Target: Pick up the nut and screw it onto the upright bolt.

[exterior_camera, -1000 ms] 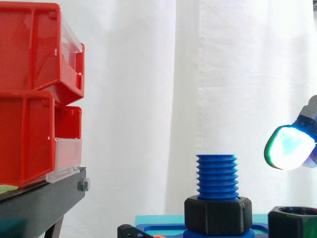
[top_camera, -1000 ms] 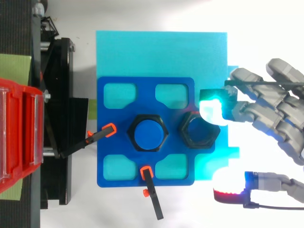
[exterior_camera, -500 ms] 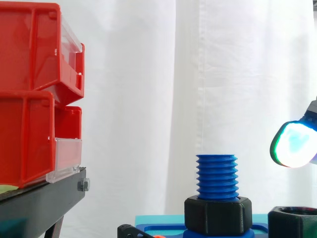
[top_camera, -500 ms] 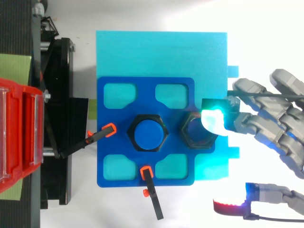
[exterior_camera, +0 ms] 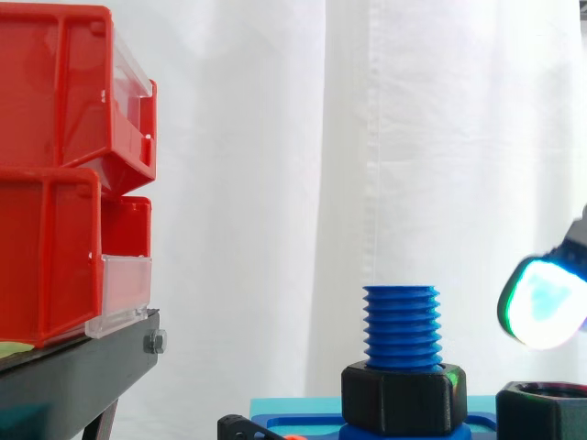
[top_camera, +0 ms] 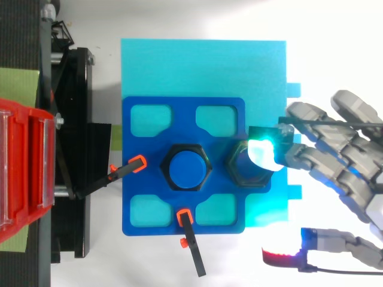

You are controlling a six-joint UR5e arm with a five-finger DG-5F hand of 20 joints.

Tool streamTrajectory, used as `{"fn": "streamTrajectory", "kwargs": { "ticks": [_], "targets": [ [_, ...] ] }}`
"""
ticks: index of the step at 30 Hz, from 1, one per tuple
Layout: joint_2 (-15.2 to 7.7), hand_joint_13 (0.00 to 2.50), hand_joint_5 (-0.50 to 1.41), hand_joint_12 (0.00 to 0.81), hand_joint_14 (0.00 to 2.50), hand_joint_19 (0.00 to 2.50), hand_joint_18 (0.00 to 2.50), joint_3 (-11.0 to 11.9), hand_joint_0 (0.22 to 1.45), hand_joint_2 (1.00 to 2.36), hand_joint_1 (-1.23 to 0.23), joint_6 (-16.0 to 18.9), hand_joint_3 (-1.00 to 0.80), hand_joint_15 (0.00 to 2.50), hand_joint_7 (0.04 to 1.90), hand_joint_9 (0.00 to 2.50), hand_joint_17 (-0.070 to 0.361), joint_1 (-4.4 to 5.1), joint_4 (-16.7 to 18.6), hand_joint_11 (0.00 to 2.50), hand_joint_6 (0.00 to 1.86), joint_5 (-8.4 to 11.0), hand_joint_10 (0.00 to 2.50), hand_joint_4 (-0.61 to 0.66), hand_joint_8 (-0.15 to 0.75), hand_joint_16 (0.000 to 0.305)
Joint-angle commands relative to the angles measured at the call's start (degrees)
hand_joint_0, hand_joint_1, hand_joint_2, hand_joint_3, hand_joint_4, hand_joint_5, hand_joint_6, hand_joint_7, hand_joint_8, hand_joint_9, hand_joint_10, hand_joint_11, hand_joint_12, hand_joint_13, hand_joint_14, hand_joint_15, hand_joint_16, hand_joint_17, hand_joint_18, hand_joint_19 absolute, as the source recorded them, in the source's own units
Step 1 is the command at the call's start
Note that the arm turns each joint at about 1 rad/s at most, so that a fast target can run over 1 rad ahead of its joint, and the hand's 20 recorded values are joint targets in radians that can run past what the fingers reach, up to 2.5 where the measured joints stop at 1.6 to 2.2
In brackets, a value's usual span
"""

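A blue threaded bolt stands upright in the middle of a blue plate, with a black hex collar round its foot. A loose black nut sits on the plate just right of the bolt; its top edge also shows low in the side view. My hand comes in from the right, open. One cyan-glowing fingertip hovers over the nut's right rim, a little above it in the side view. The thumb's red pad stays well apart, off the plate's near right corner.
The blue plate lies on a cyan board. Two black clamps with orange tips hold the plate at its left and front. Red bins are stacked on a black stand at the left.
The glowing fingertip has dropped lower toward the loose nut and shifted slightly left over its rim. The thumb's red pad has also crept left. Bolt and nut have not moved.
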Motion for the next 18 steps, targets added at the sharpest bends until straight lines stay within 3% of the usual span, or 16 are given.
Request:
{"fn": "streamTrajectory", "kwargs": {
  "ticks": [1,18],
  "targets": [
    [-1.00,0.52,-0.24,0.273,0.00,0.00,0.32,0.42,0.42,1.00,-0.62,0.32,-0.50,0.00,0.77,0.41,0.067,-0.36,0.21,0.00,0.50,-0.01,0.00,0.21,0.265,0.030],
    [-1.00,0.53,-0.24,0.278,0.00,0.00,0.33,1.13,0.42,1.00,-0.60,0.40,-0.50,0.00,0.77,0.41,0.070,-1.85,-0.05,0.00,0.50,0.08,0.00,0.21,0.267,0.031]
  ]
}}
